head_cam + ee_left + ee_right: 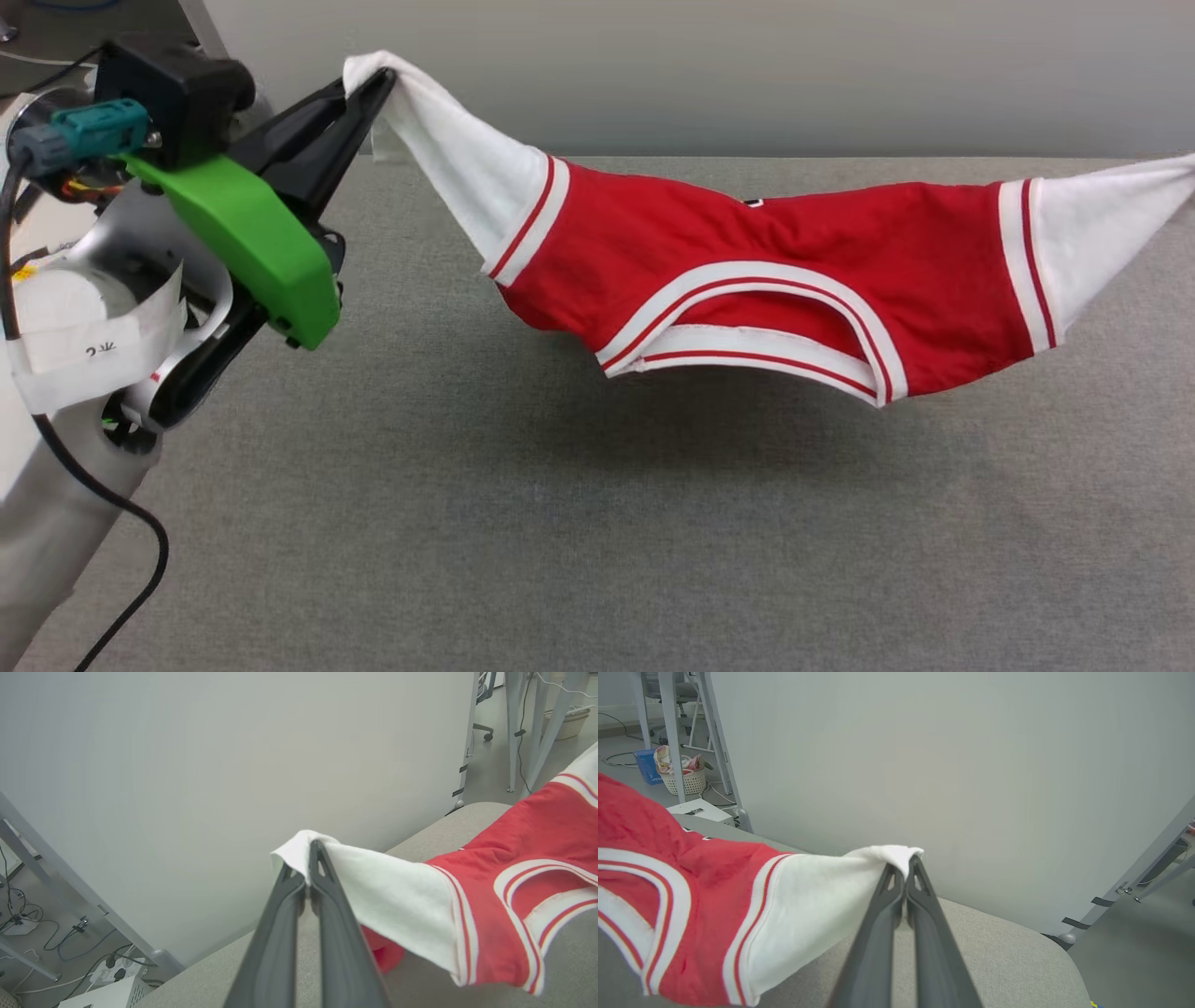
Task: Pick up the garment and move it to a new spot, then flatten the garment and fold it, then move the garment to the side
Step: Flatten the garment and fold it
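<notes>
Left gripper (372, 86) at 10 o'clock and right gripper (909, 868) out past 3 clamp your shirt (775, 271) by its sleeve tips; it sags mid-air over the table (560, 541). Watch those thin bites: stretch wider and a sleeve may slip free.

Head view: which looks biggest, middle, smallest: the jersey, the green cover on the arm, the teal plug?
Largest: jersey.
Then: green cover, flattered by sitting nearer the camera.
Smallest: teal plug.

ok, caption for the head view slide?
Left pincer shut on a white sleeve, red garment sagging over the grey table.
</notes>
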